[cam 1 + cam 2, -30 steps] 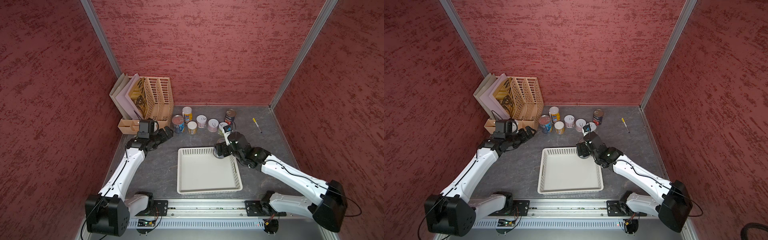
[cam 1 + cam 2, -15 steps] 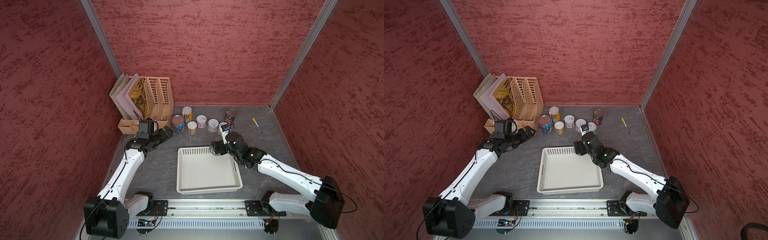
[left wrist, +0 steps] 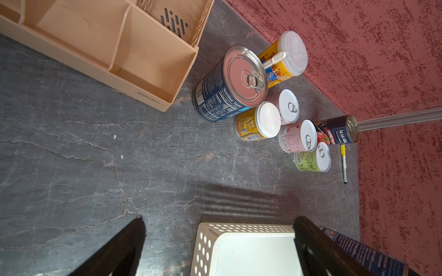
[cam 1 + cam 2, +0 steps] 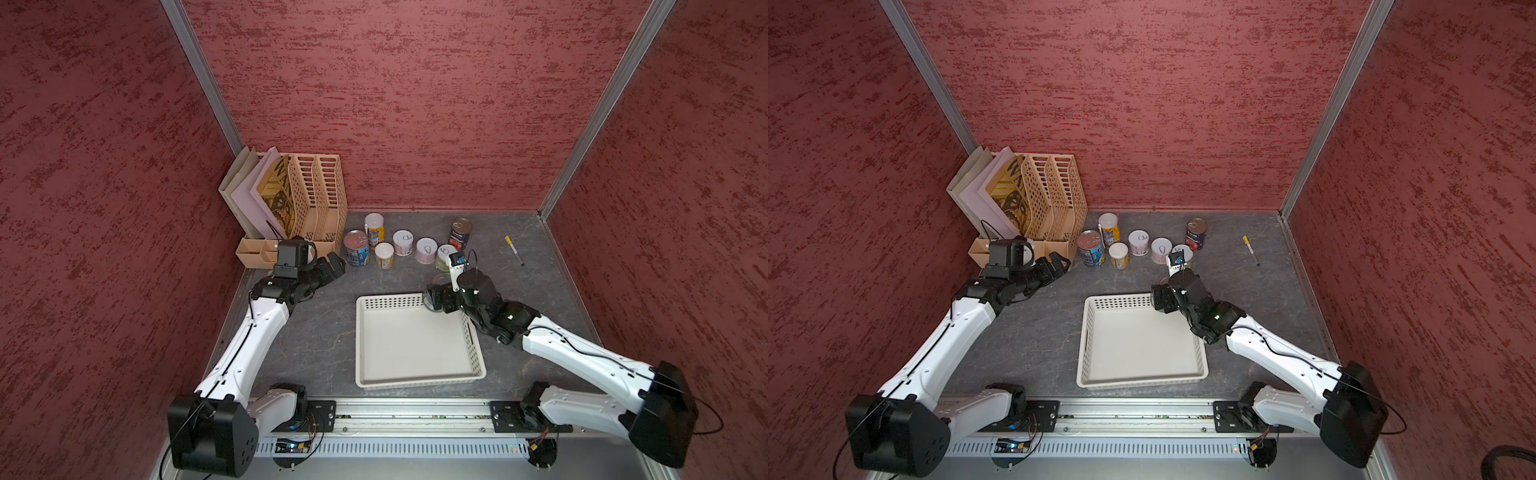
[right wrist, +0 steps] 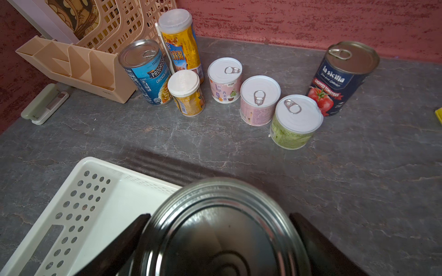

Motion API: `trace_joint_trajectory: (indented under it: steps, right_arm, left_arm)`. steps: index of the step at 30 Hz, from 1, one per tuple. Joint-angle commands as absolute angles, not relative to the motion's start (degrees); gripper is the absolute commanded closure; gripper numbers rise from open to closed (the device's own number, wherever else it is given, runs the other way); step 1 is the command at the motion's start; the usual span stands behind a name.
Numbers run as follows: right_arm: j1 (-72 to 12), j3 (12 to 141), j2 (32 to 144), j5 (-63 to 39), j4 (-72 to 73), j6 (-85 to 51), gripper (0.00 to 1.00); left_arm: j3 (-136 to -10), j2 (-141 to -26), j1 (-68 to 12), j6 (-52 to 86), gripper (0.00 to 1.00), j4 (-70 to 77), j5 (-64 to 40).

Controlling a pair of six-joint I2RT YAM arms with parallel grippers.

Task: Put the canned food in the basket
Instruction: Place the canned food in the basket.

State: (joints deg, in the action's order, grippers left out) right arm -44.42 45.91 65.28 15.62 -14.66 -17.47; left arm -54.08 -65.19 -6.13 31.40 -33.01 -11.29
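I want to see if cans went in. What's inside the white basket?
The basket shows only bare white floor, no cans. The right claw holds a can at its far corner, hiding the bit beneath.

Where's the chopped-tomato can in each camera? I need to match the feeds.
A top view: tomato can, the can nearest the pen.
A top view: tomato can, again nearest the pen.
Left wrist: tomato can just beyond the green can.
Right wrist: tomato can just behind the green can.
Shared landmark: blue soup can, in all four.
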Motion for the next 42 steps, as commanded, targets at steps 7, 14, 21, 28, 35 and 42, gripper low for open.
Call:
trace_joint_trajectory:
  steps: [7,14,21,28,35,42]
  right_arm:
    - [-44.65,46.68,64.63,15.28,-12.39,-22.41,0.69]
    - [-44.65,47.22,67.06,16.19,-14.02,-22.9,0.7]
    - [-44.65,45.27,62.23,13.3,-11.77,-22.28,0.72]
    - [-44.65,44.9,63.7,14.88,-12.26,-22.57,0.71]
    - [-44.65,46.31,70.64,17.38,-11.39,-21.47,0.71]
    - [-44.65,47.43,74.54,21.46,-10.31,-18.96,0.7]
  left_arm:
    - [-54.93,-65.26,-6.51,30.56,0.0,-32.76,-10.78]
    - [-55.15,-65.78,-6.5,30.59,0.0,-32.66,-11.0]
    - [-55.24,-65.92,-6.5,30.67,0.0,-32.6,-11.51]
    - [-55.2,-65.94,-6.5,30.64,0.0,-32.67,-11.1]
    - [-55.11,-66.15,-6.68,30.85,0.0,-32.38,-11.9]
    - [-55.11,-66.18,-6.94,30.85,0.0,-32.28,-12.08]
